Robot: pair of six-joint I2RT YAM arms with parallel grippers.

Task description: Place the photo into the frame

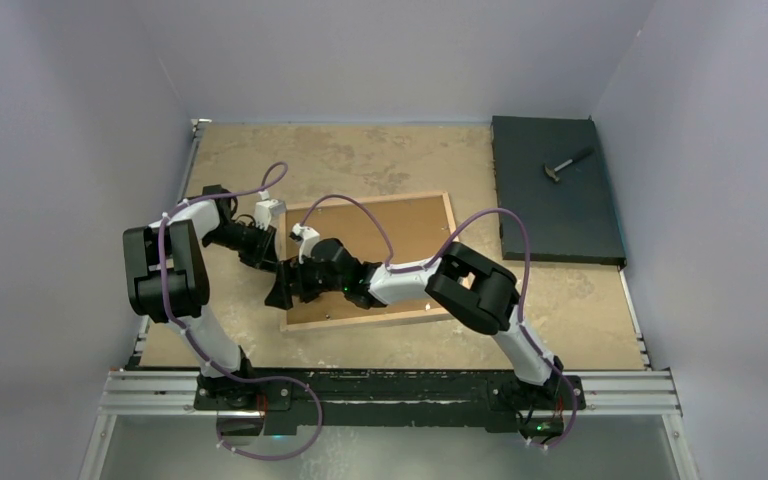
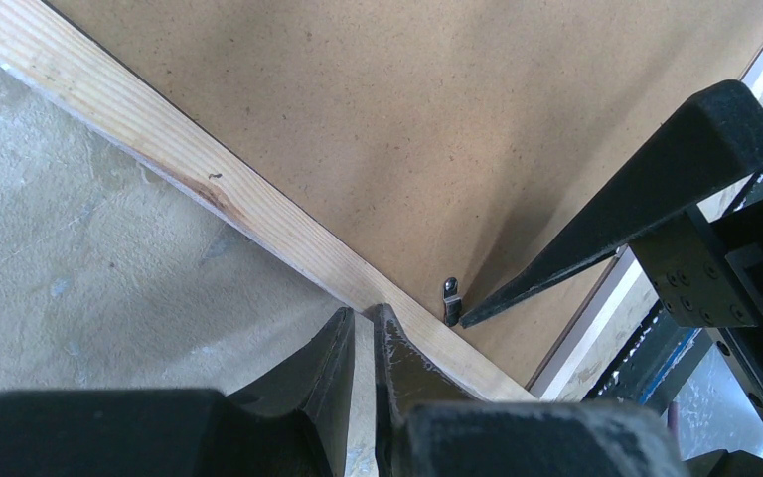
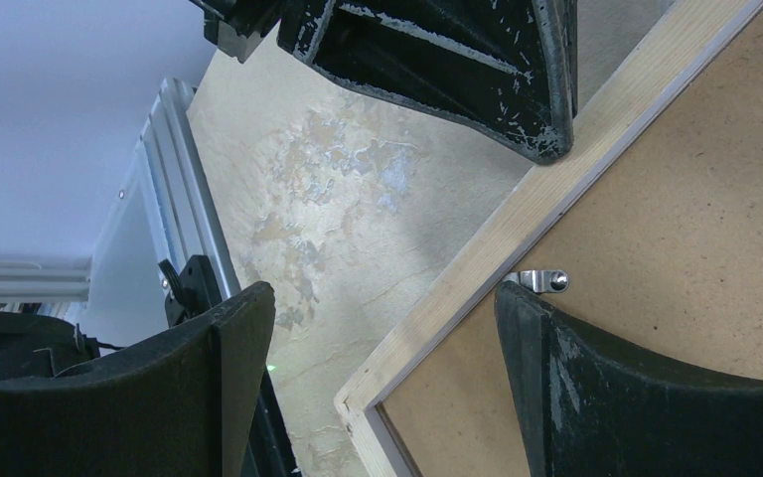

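Left gripper is pinched shut on the wooden rail of the frame, which lies face down with the brown backing board seated in it. Right gripper gapes wide and holds nothing, one finger just beside a small metal retaining tab. The step looks like freeing the backing, so next that tab needs turning aside. Only the overhead view shows the black slab and hammer, far beyond the right gripper. No view shows the photo.
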